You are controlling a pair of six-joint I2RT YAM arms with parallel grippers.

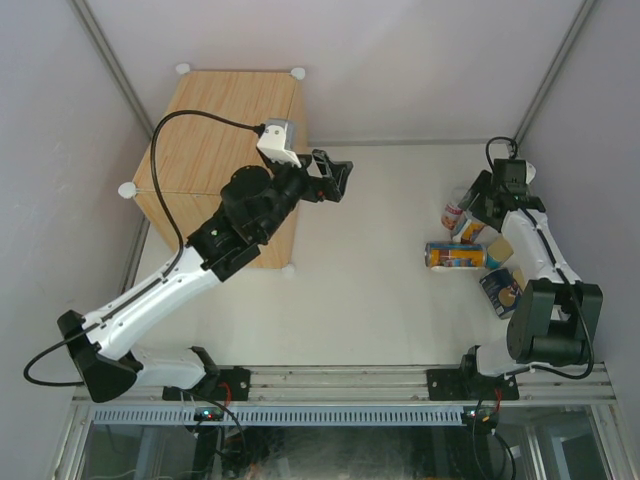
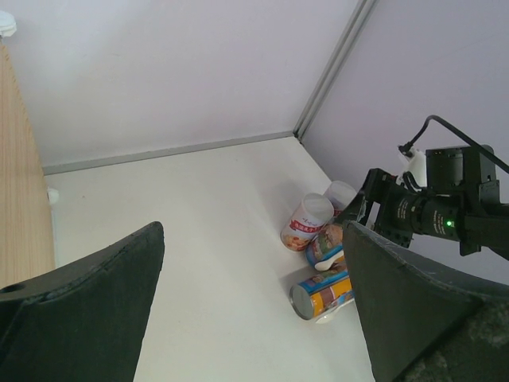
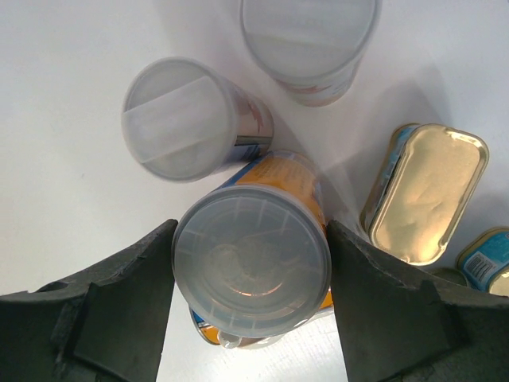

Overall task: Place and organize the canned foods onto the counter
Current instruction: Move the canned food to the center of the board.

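The cans (image 1: 455, 255) lie bunched at the far right, well apart from the counter (image 1: 200, 130), and none is on it yet. Your right hand (image 3: 250, 239) sits at a slant above the upright tall can (image 3: 250, 270), its fingers (image 3: 119, 310) against opposite sides of the lid. I judge the can gripped from the top because the other tall cans crowd it lower down. Your left hand (image 1: 343, 183) hangs empty with its jaws wide apart just beside the counter, facing the pile and probably placed to take a can there.
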